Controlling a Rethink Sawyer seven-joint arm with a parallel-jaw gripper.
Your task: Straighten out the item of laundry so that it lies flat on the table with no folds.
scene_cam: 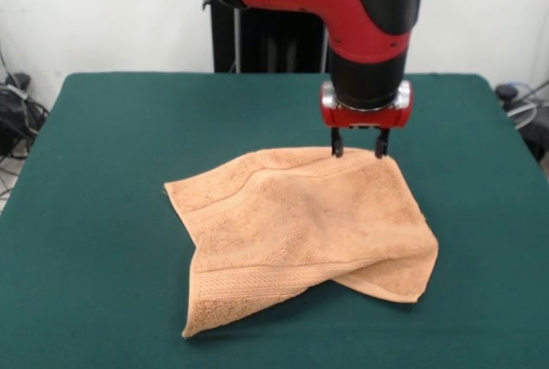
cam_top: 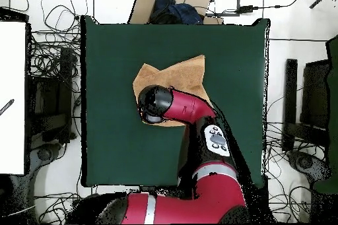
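Observation:
The peach-orange item of laundry (scene_cam: 300, 227) lies crumpled near the middle of the dark green table (scene_cam: 94, 214). Its right side is folded under and its near left corner tapers to a point. A woven band runs along the near fold. My gripper (scene_cam: 358, 151) hangs from the red and black arm over the towel's far right edge. It is open, its two dark fingertips (scene_cam: 337, 146) spread and hovering above that edge. In the overhead view the arm's wrist (cam_top: 155, 103) covers the gripper and part of the towel (cam_top: 178, 76) on the table (cam_top: 119, 136).
Green tabletop surrounds the towel on every side. Off the table are tangled cables and dark equipment (scene_cam: 17, 111), a cardboard box (cam_top: 173, 1) beyond one edge, and a white panel (cam_top: 12, 97) at the side.

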